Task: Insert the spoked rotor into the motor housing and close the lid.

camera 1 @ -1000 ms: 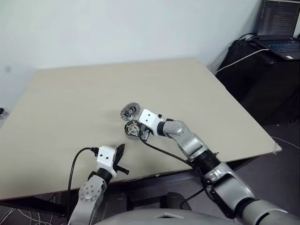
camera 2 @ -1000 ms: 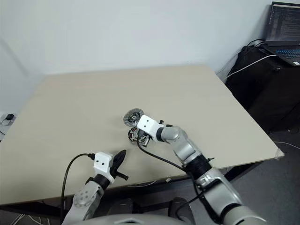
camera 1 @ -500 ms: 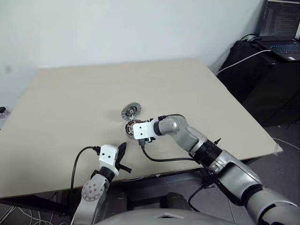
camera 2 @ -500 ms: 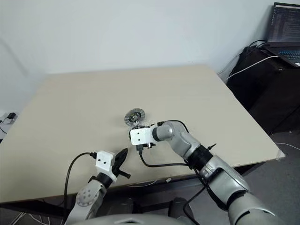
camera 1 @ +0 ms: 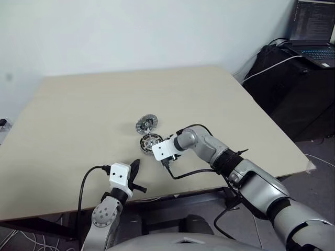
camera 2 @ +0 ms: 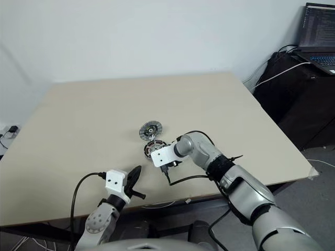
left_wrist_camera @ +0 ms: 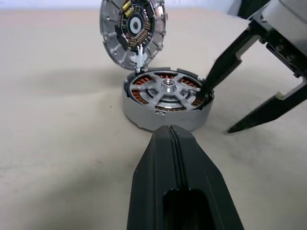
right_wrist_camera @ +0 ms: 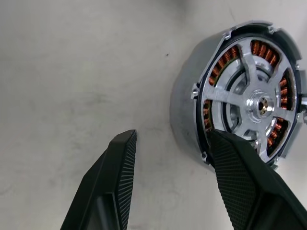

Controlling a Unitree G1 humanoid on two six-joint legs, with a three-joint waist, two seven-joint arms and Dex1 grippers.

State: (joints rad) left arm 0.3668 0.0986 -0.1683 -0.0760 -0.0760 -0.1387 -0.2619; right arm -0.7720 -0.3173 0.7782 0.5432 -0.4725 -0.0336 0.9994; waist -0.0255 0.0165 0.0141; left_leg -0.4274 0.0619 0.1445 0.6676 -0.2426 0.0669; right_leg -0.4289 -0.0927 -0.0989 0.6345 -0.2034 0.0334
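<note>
Swinging round over the last second, my right arm now comes at the parts from the right, and my right end effector (left_wrist_camera: 242,91) has gone from nearly closed to spread apart, grasping nothing. One finger (right_wrist_camera: 240,184) rests at the near rim of the motor housing (camera 1: 151,141); the other stands clear over bare tabletop (camera 1: 78,110). That tells me I have let go: the spoked rotor (right_wrist_camera: 254,103) now sits inside the housing, its silvery spokes lying over the coppery windings. So I judge the insertion done, or close to it, with the closing left to do.

The lid (left_wrist_camera: 133,29) is not on yet. It stands tilted just beyond the housing on the far side, its inner face turned toward me, its lower edge at or touching the housing's far rim. It has kept that place through the last second.

My left end effector (left_wrist_camera: 176,182) is clenched on nothing, low at the near edge of the tabletop and pointing at the housing, where it has stayed.

From the head views, my right wrist block covers the near right of the housing, so seating cannot be judged there. In the right wrist view the housing's far edge is cut off. Whether the rotor is pressed fully home, and whether a small white piece actually joins lid to housing, I cannot tell.
</note>
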